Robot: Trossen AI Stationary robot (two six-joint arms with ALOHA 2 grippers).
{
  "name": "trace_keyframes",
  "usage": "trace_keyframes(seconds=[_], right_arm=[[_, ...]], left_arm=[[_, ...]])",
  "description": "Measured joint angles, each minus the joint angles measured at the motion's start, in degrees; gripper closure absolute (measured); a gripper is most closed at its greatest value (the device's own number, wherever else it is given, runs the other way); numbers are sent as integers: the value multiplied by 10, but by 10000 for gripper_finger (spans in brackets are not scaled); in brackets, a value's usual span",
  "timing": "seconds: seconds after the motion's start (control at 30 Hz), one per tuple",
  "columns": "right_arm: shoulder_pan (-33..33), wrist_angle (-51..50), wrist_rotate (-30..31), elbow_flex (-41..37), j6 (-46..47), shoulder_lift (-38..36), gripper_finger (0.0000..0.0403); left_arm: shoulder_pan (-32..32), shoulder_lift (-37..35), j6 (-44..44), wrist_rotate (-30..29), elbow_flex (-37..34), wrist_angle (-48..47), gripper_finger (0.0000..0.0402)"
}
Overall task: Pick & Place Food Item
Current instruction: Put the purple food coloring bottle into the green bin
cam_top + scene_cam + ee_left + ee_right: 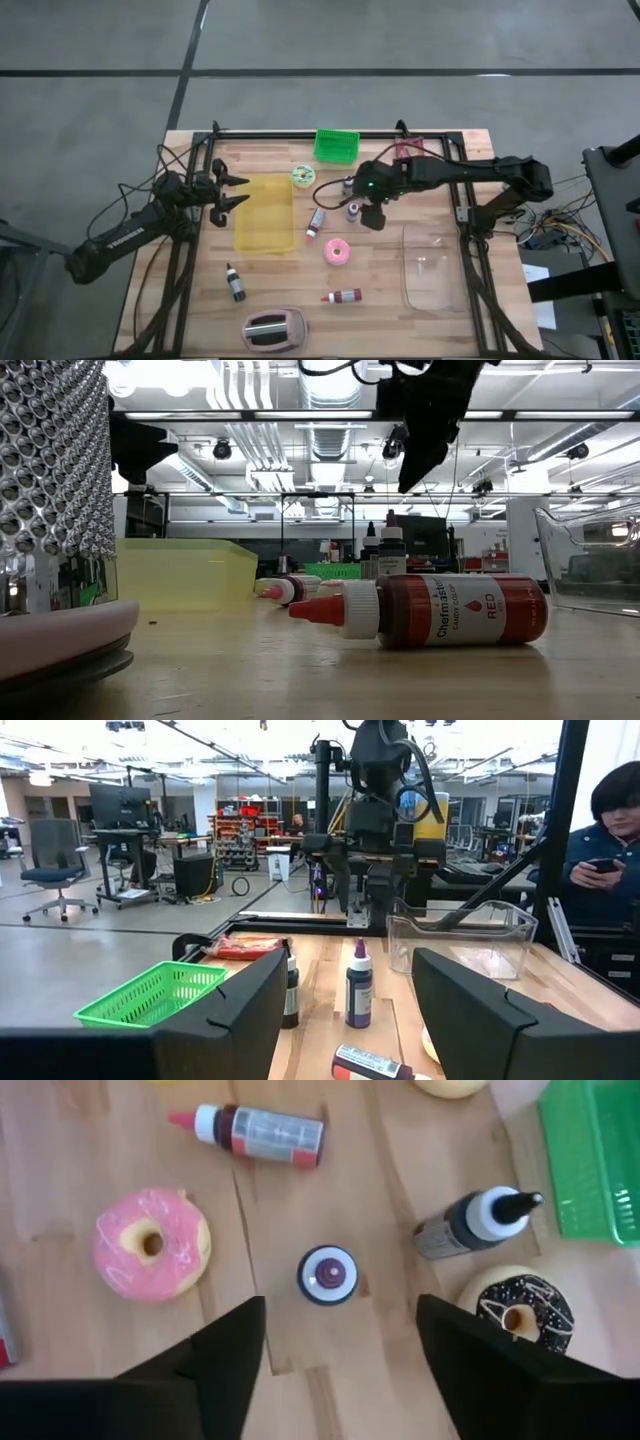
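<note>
Under my right gripper (340, 1320) the table shows a pink-iced donut (150, 1243), a chocolate donut with sprinkles (518, 1312), and between them an upright purple-capped bottle (328, 1274). The gripper hangs above them near the table's middle (368, 205), pointing steeply down, open, with nothing between its fingers. The pink donut (338, 252) lies flat on the wood, as does a green-iced donut (303, 175) farther back. My left gripper (228, 192) waits open at the left side, level, beside the yellow bin (265, 213).
A green basket (336, 145) and a red packet (408, 150) sit at the far edge, a clear bin (435, 265) at the right. Bottles lie about: a red one (342, 296), a black one (235, 283), another (315, 222). A toaster (273, 330) stands near the front. A person (610, 830) stands beyond the table.
</note>
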Motion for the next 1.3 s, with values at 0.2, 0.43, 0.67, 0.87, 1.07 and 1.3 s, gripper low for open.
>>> trace_keyframes(seconds=[0.2,0.43,0.67,0.87,1.07,1.3], right_arm=[[14,-16,0,46,-20,42,103],[20,-23,-8,44,-33,71,113],[22,-15,-15,40,-36,81,127],[22,8,-15,29,-51,84,128],[22,22,-15,20,-63,85,133],[21,21,-12,18,-66,88,133]], left_arm=[[0,0,1,2,0,-6,179],[0,1,2,6,0,-11,179],[0,1,2,6,0,-11,179],[0,1,2,6,0,-11,179],[0,1,2,6,-1,-11,179],[0,1,0,6,-1,-12,179]])
